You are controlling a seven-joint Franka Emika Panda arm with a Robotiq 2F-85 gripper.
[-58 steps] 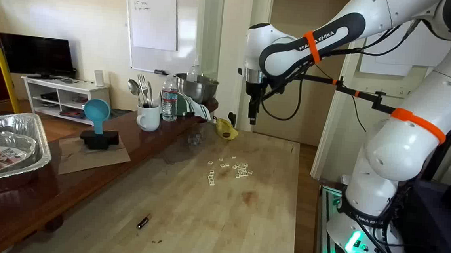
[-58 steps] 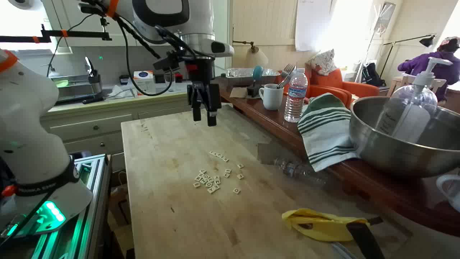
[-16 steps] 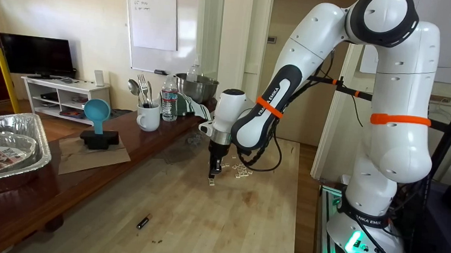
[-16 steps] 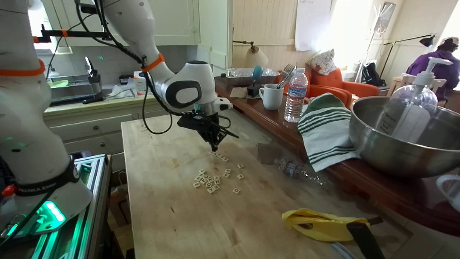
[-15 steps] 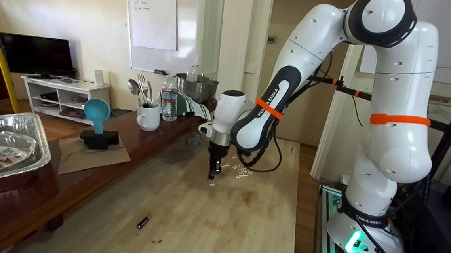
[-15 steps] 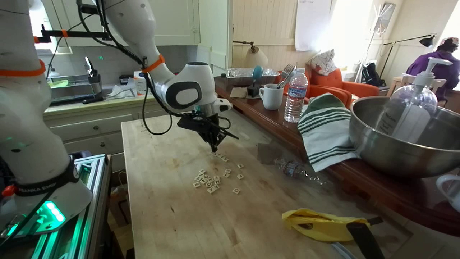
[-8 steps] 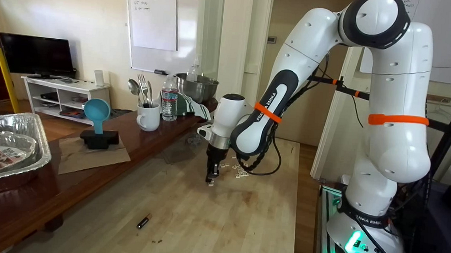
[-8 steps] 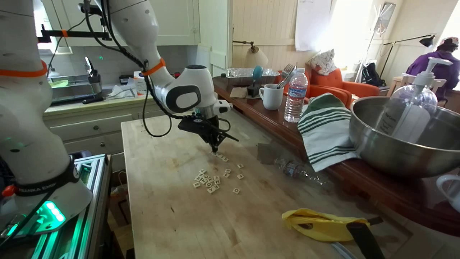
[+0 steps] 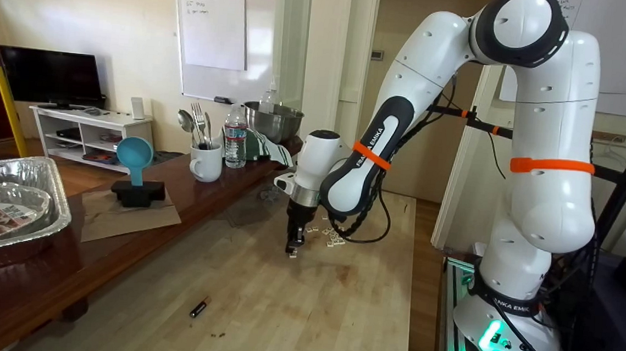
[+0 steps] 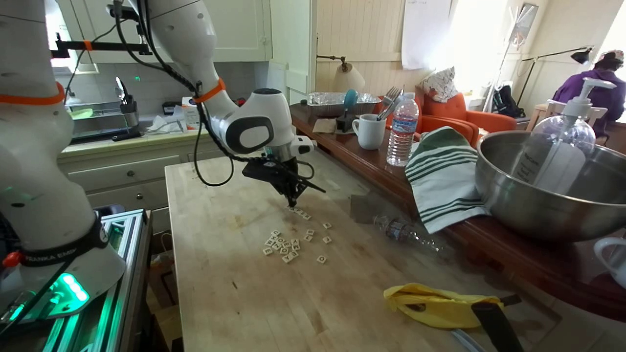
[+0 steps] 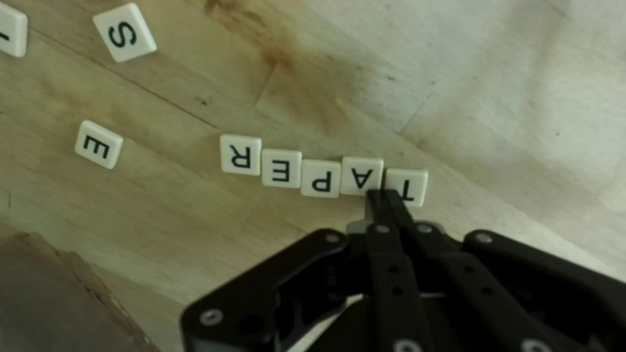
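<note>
My gripper (image 11: 383, 193) points down at the wooden table, its two black fingertips pressed together with nothing visible between them. In the wrist view the tips overlap the near edges of the A tile (image 11: 360, 170) and the T tile (image 11: 414, 182), by the narrow gap that parts them. Whether they touch the tiles I cannot tell. Leftward in the same slightly uneven row are a P tile (image 11: 315, 182), an E tile (image 11: 288, 164) and an R tile (image 11: 234, 155); all letters appear upside down. In both exterior views the gripper (image 9: 292, 250) is low over this row, hiding part of it.
Loose tiles include an S tile (image 11: 124, 32); a cluster of tiles (image 10: 281, 243) lies nearby. A battery (image 9: 199, 307), a yellow pouch (image 10: 440, 305) and a clear bottle lying down (image 10: 403, 231) are on the table. A raised brown counter alongside holds a mug (image 10: 370, 133) and steel bowl (image 10: 552, 210).
About four seconds ago my gripper hung high above the table with its fingers apart. It has come down to the row and shut. Over the last second it shifted only slightly.
</note>
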